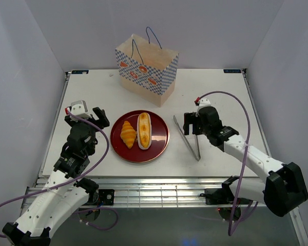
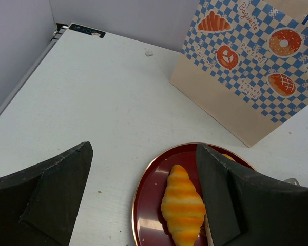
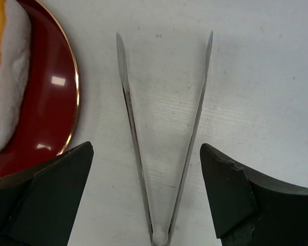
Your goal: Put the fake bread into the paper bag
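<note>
Lying on red plate [image 1: 160, 136], croissant [image 1: 128, 134] and cream loaf [image 1: 143, 130], between spread left jaws and spread right jaws.

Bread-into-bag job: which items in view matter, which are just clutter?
Job: croissant, cream-topped loaf, paper bag.
Lying about: red plate, metal tongs.

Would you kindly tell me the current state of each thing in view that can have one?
paper bag: upright, top open.
croissant: lying on the plate, not held.
cream-topped loaf: lying on the plate beside the croissant.
tongs: flat on the table, arms spread.
left gripper: open, empty.
right gripper: open, over the tongs, not gripping them.
</note>
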### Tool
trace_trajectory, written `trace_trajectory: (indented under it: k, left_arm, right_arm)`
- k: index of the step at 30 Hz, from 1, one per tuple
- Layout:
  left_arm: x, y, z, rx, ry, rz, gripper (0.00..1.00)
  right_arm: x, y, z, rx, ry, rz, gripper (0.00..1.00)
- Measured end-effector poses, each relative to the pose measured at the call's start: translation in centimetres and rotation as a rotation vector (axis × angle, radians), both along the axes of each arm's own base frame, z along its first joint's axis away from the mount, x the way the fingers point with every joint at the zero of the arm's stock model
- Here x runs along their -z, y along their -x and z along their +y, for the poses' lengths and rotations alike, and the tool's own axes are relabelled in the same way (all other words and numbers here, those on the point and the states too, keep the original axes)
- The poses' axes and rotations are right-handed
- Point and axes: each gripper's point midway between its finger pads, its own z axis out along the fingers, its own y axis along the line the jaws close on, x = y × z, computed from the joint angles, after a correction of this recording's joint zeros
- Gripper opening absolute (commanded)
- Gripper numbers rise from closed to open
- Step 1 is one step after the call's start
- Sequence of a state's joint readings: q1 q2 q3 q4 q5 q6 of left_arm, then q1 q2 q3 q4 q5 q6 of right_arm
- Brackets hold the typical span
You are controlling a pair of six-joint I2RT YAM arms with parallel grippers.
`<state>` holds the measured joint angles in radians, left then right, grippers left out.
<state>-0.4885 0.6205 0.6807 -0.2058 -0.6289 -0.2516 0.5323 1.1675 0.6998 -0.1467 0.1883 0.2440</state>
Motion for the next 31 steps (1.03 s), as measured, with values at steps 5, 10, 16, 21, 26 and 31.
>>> trace_trajectory:
  k: [5,10,16,21,26,31]
  left_arm:
    - [-0.1,0.1,0.2,-0.006,-0.001,-0.005,0.91]
    - [-0.5,0.3,0.4,-0.011,0.002,-0.020,0.91]
    - [-1.3,0.8,0.6,-0.009,0.019,-0.064,0.91]
    - [-1.9,0.9,0.7,-0.009,0.026,-0.089,0.91]
    - [-1.4,0.6,0.6,-0.009,0.015,-0.071,0.91]
    - [-1.3,0.5,0.5,-0.009,0.010,-0.065,0.91]
  right_arm:
    - [-8.4,-2.6,0.2,0.037,-0.035,-0.159,0.90]
    - [-14.7,-3.3,-1.0,0.104,-0.064,-0.305,0.90]
    - [-17.1,-2.5,-2.9,0.172,-0.074,-0.383,0.90]
    - [-15.9,-1.5,-4.1,0.205,-0.062,-0.381,0.90]
    - [-14.6,-1.3,-4.4,0.215,-0.048,-0.355,0.90]
    - [-14.6,-1.2,-4.4,0.215,-0.051,-0.360,0.90]
